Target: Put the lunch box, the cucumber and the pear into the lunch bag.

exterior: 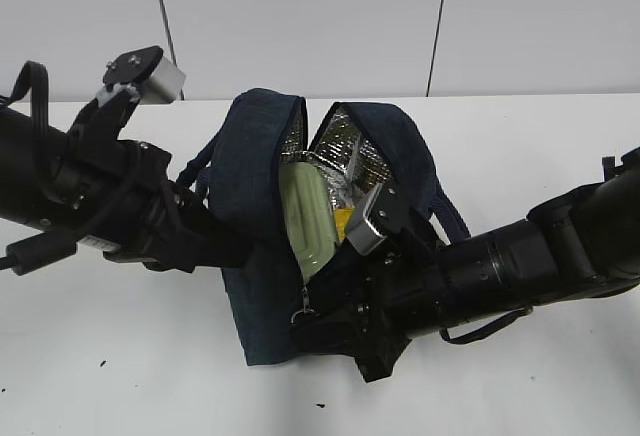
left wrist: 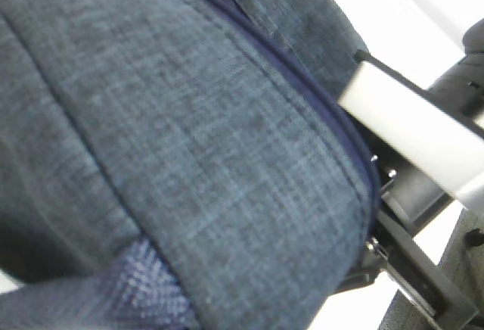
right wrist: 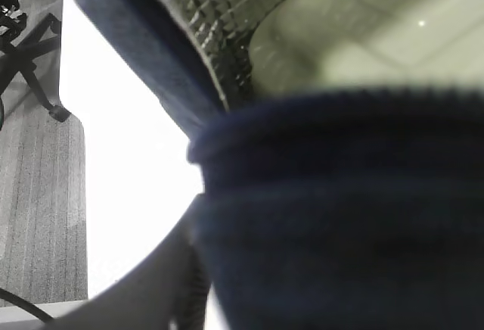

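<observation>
We see the lunch box [exterior: 305,218] inside the open lunch bag [exterior: 262,146]; left gripper closed against the bag, unseen; right gripper's [exterior: 352,246] state unclear.

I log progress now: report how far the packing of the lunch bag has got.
Done: the lunch box stands inside the open lunch bag, against the silver lining; something yellow beside it may be the pear. In hand: both arms are at the bag, their end effectors hidden by fabric. Left: the cucumber is not visible anywhere, so it is either packed out of sight or pending. The bag is unzipped.
</observation>
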